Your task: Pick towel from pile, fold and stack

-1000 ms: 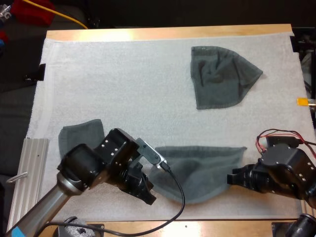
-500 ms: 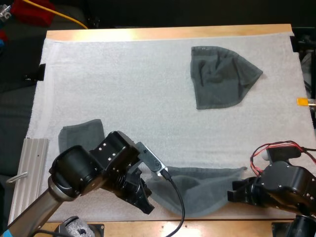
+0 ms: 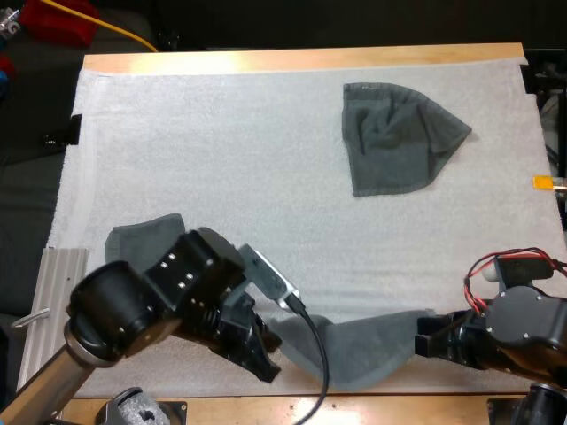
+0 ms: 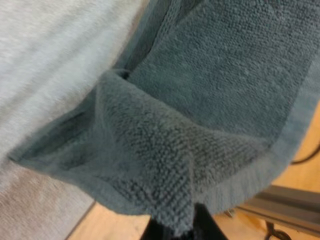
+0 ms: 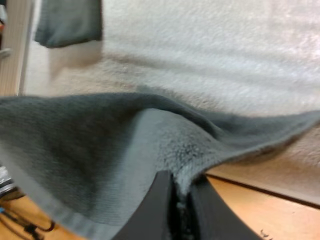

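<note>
Now at the fold step, my left gripper and right gripper each clamp one end of the towel slung between them; next, I judge, both must carry those ends forward together.

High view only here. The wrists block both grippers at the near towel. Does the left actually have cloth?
Observer: Yes, the left gripper is shut on the towel, with a fold bunched over its tips.
Operator: Right one?
Observer: The right gripper is shut on the towel's edge, cloth pressed between both fingers.
Operator: Towel lifted?
Observer: By the right gripper, its edge arches up off the mat.
</note>
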Available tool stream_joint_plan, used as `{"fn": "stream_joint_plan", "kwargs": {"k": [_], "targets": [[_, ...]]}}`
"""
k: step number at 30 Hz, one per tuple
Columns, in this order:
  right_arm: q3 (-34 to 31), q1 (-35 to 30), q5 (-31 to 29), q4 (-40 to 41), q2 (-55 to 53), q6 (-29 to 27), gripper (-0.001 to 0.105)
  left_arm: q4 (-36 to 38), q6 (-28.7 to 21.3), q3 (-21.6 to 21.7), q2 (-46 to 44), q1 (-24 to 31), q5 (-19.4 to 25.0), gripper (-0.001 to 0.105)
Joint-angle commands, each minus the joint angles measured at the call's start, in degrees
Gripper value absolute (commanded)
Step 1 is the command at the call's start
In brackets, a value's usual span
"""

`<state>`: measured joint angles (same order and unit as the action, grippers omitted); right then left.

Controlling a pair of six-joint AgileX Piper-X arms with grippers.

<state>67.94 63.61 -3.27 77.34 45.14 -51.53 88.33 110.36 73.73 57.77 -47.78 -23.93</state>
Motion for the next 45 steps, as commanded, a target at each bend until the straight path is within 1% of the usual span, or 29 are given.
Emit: {"fn": "stream_joint_plan", "kwargs": {"k": [1,2,4,5,9,13,15,17,19,20,22,23,25,26,27,28,32,34,35,37,40,42,45], "targets": [[0.7,0.9,-0.8,0.9,-0.1,0.7,0.001,1.8,1.4,0.3,-0.3,-1.4,-0.2,0.0],[0.8,1.1,-0.9,1.2,-0.1,1.1,0.001,1.8,1.9,0.3,-0.3,-1.9,0.5,0.0],[0.5,1.4,-1.3,2.9,-0.1,1.7,0.001,1.8,3.8,0.3,-0.3,-3.0,3.2,0.0],[0.4,1.4,-1.3,3.2,-0.1,1.7,0.001,1.8,4.0,0.3,-0.3,-3.1,3.7,0.0],[-1.5,1.3,-4.5,3.9,0.6,1.7,0.001,1.5,3.4,-0.9,0.4,-1.9,8.3,0.0],[-4.1,1.3,-8.9,3.6,3.1,1.1,0.001,0.5,-1.4,-3.1,3.4,1.1,8.3,0.0],[-4.9,1.0,-10.6,2.3,4.6,-0.2,0.001,0.0,-3.2,-3.5,5.1,2.6,8.5,0.0],[-5.5,-0.2,-11.1,0.5,6.3,-1.5,0.001,-0.5,-4.7,-3.5,6.7,4.6,9.1,0.0],[-6.0,-3.1,-10.8,-1.9,8.7,-4.2,0.001,-1.7,-7.0,-3.5,8.6,7.5,9.1,0.0],[-6.1,-4.3,-10.7,-2.5,9.5,-4.5,0.001,-1.9,-7.6,-3.5,9.1,8.3,9.1,0.0],[-6.1,-9.1,-9.3,-5.9,12.4,-7.6,0.001,-3.4,-10.2,-3.5,10.7,10.8,8.8,0.0],[-6.1,-10.4,-8.4,-6.7,13.0,-8.4,0.001,-3.7,-10.5,-3.5,11.2,11.5,8.8,0.0],[-6.1,-15.0,-4.4,-11.3,15.9,-11.6,0.001,-4.8,-12.3,-3.5,13.1,13.7,8.7,0.0],[-6.1,-16.2,-3.1,-12.4,16.6,-12.2,0.001,-5.0,-12.8,-3.5,13.7,14.3,8.7,0.0],[-6.1,-18.1,-0.4,-13.8,17.9,-13.3,0.001,-5.5,-13.5,-3.5,14.9,15.5,8.7,0.0],[-6.1,-20.2,2.1,-15.3,19.4,-13.9,0.001,-6.0,-14.1,-3.5,16.1,16.7,8.7,0.0],[-6.1,-25.4,5.8,-18.8,23.4,-14.2,0.001,-7.6,-15.9,-3.5,19.4,20.2,8.7,0.0],[-6.1,-27.9,9.1,-21.8,25.6,-14.2,0.001,-9.4,-16.5,-3.5,21.6,22.2,8.4,0.0],[-6.1,-28.5,10.2,-22.5,26.4,-14.2,0.001,-10.0,-16.6,-3.5,22.3,22.7,8.0,0.0],[-6.1,-30.4,13.2,-24.7,28.8,-14.2,0.001,-11.8,-16.8,-3.5,25.1,24.6,4.5,0.0],[-6.1,-32.1,14.8,-26.2,32.2,-13.8,0.001,-13.3,-16.8,-3.5,28.6,26.4,0.1,0.0],[-6.1,-32.9,15.3,-27.2,33.9,-13.6,0.001,-14.4,-16.3,-3.5,30.6,27.6,-1.5,0.0],[-6.1,-34.1,16.2,-28.8,36.6,-13.5,0.001,-15.6,-15.7,-3.5,33.7,29.3,-1.8,0.0]]}}
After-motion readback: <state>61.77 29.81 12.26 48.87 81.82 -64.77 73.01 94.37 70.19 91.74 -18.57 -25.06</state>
